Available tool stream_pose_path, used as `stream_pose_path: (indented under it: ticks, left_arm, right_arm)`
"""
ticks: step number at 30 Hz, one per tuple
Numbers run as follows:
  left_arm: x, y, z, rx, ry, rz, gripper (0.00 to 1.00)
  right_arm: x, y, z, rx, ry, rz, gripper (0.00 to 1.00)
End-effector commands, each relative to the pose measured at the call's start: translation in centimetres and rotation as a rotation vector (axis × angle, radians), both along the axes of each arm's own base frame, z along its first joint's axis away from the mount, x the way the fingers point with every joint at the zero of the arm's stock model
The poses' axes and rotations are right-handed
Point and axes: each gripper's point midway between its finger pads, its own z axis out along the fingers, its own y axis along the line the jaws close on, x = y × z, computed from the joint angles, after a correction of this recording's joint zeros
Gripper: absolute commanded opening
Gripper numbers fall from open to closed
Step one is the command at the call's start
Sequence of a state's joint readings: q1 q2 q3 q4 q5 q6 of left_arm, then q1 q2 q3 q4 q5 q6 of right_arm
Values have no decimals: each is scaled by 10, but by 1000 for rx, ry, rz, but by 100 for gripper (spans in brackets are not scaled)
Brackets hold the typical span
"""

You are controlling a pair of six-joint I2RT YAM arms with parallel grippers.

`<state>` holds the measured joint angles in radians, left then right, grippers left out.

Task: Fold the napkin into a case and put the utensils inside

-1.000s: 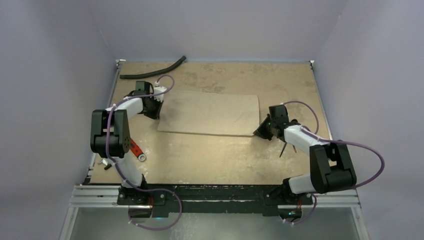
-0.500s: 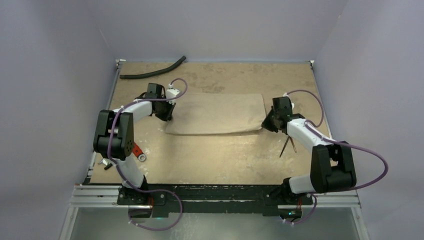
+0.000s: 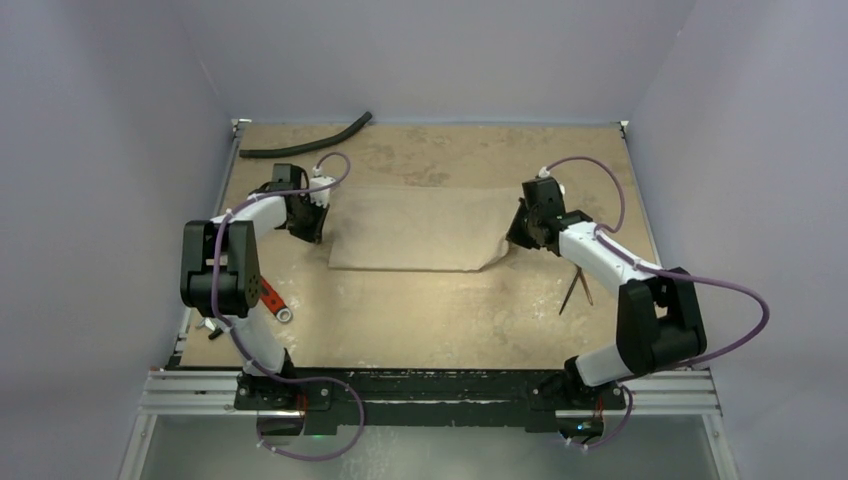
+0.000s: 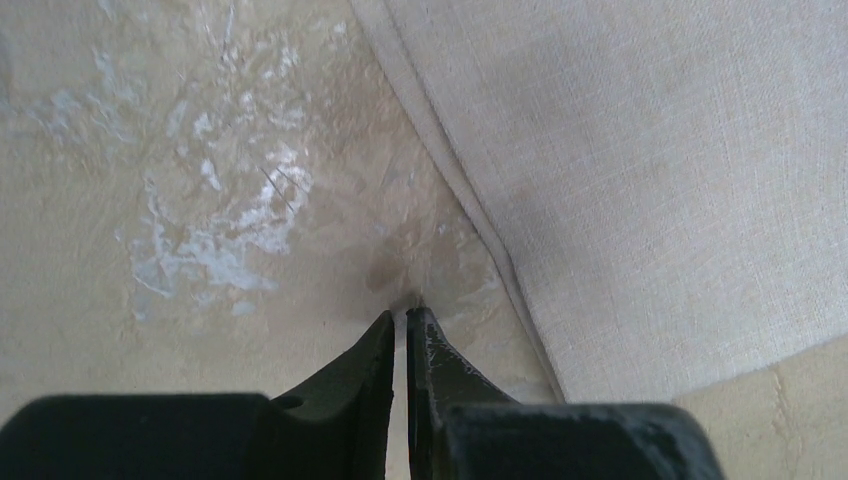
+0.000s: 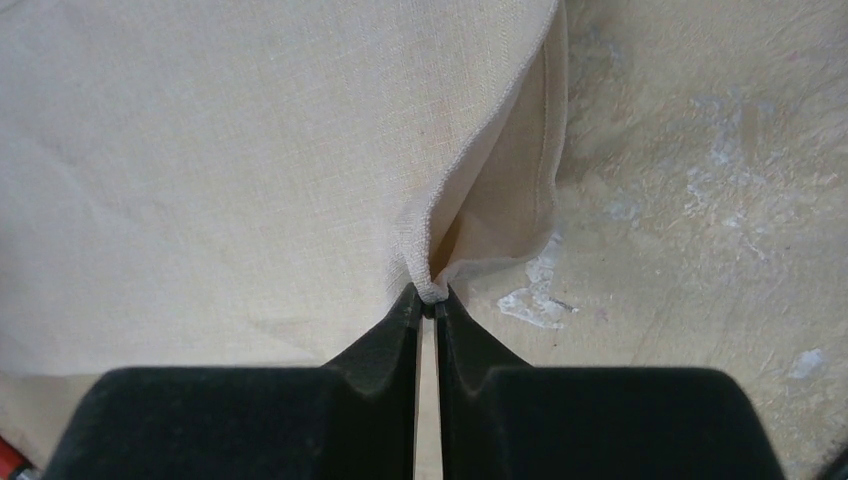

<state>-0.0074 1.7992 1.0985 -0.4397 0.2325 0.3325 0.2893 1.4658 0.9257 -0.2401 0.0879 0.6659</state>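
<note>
The beige napkin (image 3: 420,228) lies folded into a wide band at mid-table. My right gripper (image 3: 514,240) is shut on the napkin's near right corner (image 5: 430,290) and holds it lifted, so the edge curls over the cloth (image 5: 250,150). My left gripper (image 3: 312,226) is shut and empty. Its tips (image 4: 405,318) rest on the bare tabletop just left of the napkin's left edge (image 4: 650,180). Slim copper-coloured utensils (image 3: 574,290) lie on the table beside the right arm, too small to tell fork from spoon.
A long black curved hose (image 3: 310,143) lies at the far left corner. A red-handled item with a ring end (image 3: 274,300) lies by the left arm's base. Grey walls close in the table on three sides.
The left gripper went right with the napkin's left end, let it go and drew back left. The right gripper carried its corner farther back and left, folding the napkin's right end over.
</note>
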Motion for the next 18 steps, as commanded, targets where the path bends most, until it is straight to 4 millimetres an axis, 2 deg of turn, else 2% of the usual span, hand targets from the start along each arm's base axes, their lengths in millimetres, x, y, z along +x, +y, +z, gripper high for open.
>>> stream_pose_path:
  ticks: [1, 4, 7, 11, 12, 13, 18]
  left_arm:
    - [-14, -3, 4, -28, 73, -2, 9]
    - [-19, -1, -10, -17, 92, -6, 9]
    - [-29, -1, -30, -17, 115, -3, 9]
    - [-38, -9, -45, -67, 118, -7, 6]
    - [-40, -5, -47, -88, 121, 15, 5]
    - [-41, -7, -48, -105, 120, 15, 4]
    - [-42, -14, -49, -162, 122, 11, 1]
  right_arm:
    - [6, 8, 13, -28, -21, 31, 11]
    - [13, 28, 24, -26, -43, 75, 12]
    - [21, 62, 36, -12, -63, 145, 13]
    - [22, 117, 37, -10, -56, 260, 13]
    - [22, 132, 36, -2, -53, 295, 14]
    - [21, 147, 31, 2, -39, 330, 14]
    - [14, 228, 31, 100, -50, 567, 16]
